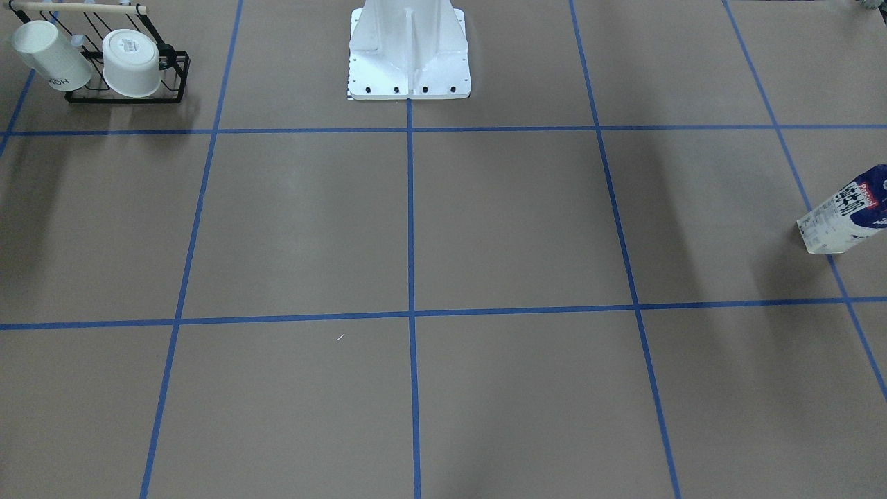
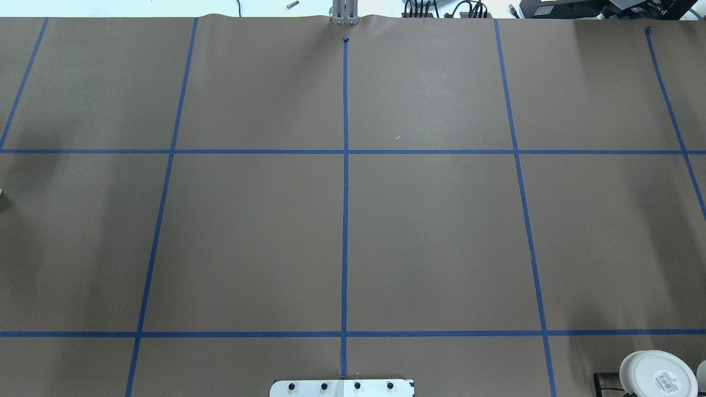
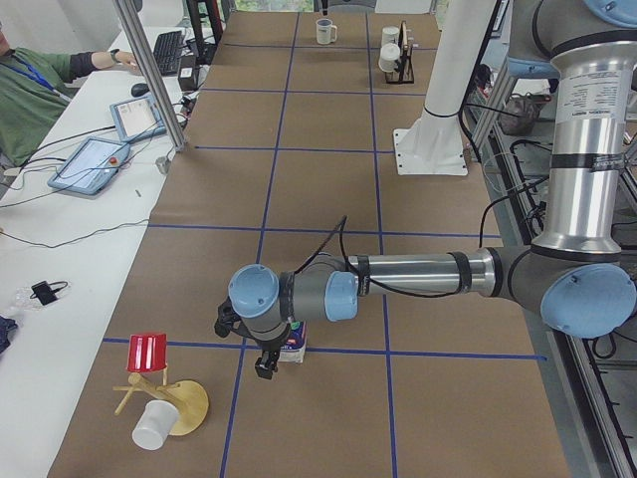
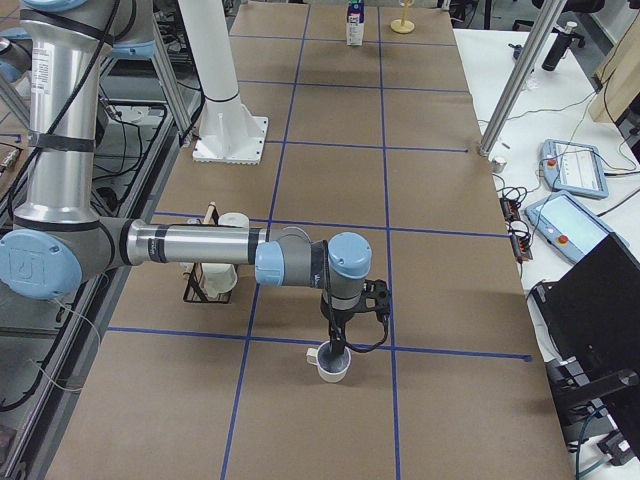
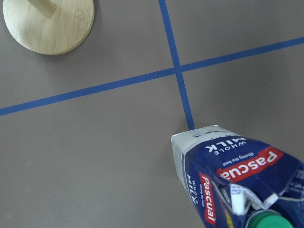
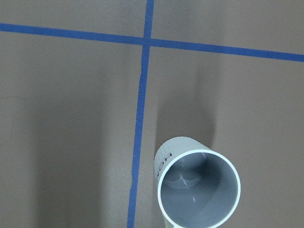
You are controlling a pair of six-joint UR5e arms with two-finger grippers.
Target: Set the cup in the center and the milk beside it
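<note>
The cup (image 6: 197, 187) is a white mug with a grey inside and dark lettering. It stands upright by a blue tape crossing, directly under my right wrist camera. In the exterior right view my right gripper (image 4: 338, 345) hangs at the cup's (image 4: 333, 365) rim; I cannot tell if it is open or shut. The milk (image 5: 237, 175), a blue-and-white Pascual carton with a green cap, stands on the table at the far end (image 1: 849, 211). In the exterior left view my left gripper (image 3: 265, 364) is right beside the milk (image 3: 292, 351); its state cannot be told. The center (image 2: 345, 242) is bare brown tabletop.
A black wire rack (image 1: 128, 97) near the robot base holds a twin lettered mug (image 1: 48, 55) and a squat white cup (image 1: 132, 62). A wooden stand (image 3: 184, 403) with a red cup (image 3: 147, 352) and a white cup (image 3: 151, 426) stands near the milk. Operators' tablets (image 3: 90, 164) lie on the side bench.
</note>
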